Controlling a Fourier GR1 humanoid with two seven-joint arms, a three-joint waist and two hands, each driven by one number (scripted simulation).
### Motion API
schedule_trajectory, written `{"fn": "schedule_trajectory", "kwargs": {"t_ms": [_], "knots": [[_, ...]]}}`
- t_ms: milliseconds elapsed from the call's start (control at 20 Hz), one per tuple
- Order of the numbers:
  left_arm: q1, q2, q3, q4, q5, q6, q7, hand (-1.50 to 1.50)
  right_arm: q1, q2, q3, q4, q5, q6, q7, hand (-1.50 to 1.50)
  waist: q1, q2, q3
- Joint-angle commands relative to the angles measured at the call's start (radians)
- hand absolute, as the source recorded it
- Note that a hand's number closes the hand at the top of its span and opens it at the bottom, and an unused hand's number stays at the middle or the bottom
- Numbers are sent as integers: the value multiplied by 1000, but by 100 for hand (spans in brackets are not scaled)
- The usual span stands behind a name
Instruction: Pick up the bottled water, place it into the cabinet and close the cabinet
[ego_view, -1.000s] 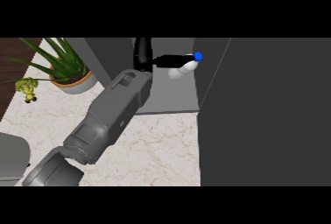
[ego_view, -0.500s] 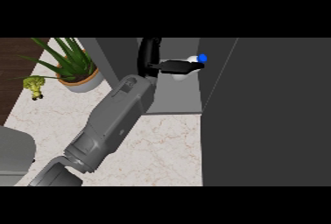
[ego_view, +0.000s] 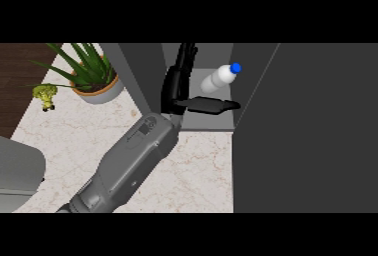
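Left hand (ego_view: 179, 82) inside the open cabinet (ego_view: 140, 75), at the end of a grey forearm (ego_view: 133, 160) that comes in from the lower left. Fingers (ego_view: 186, 57) straight, pointing into the cabinet; thumb (ego_view: 210, 105) stuck out flat to the right. Hand open, curled round nothing.

Bottled water (ego_view: 220, 78) lies tilted in the cabinet, blue cap up and to the right, in the angle between fingers and thumb. Its lower end is just above the thumb; contact cannot be told.

Dark cabinet door (ego_view: 310, 125) stands open, filling the view's right side.

Marbled table (ego_view: 199, 170) below the cabinet. Potted plant (ego_view: 92, 85) at upper left, with a small yellow-green object (ego_view: 46, 95) just left of it. Grey object (ego_view: 18, 170) at the left edge.
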Motion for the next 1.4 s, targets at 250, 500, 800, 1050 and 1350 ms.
{"fn": "schedule_trajectory", "kwargs": {"t_ms": [250,500,800,1050,1350], "knots": [[280,60,-130,-414,-34,55,101,-150,63,0,9,-209,-66,-42,104,-150,7,-2,0],[448,103,-206,-622,-69,108,141,-150,-9,-36,21,-190,-32,-49,118,-150,10,0,0],[640,197,-230,-783,-66,65,103,-150,-11,-120,164,-172,58,57,167,150,13,1,-1],[696,255,-196,-868,-54,46,112,-150,-30,-130,313,-220,126,56,241,150,6,5,-2],[871,352,-195,-988,-57,20,61,-150,-48,-126,471,-224,218,52,285,150,9,1,-3]]}}
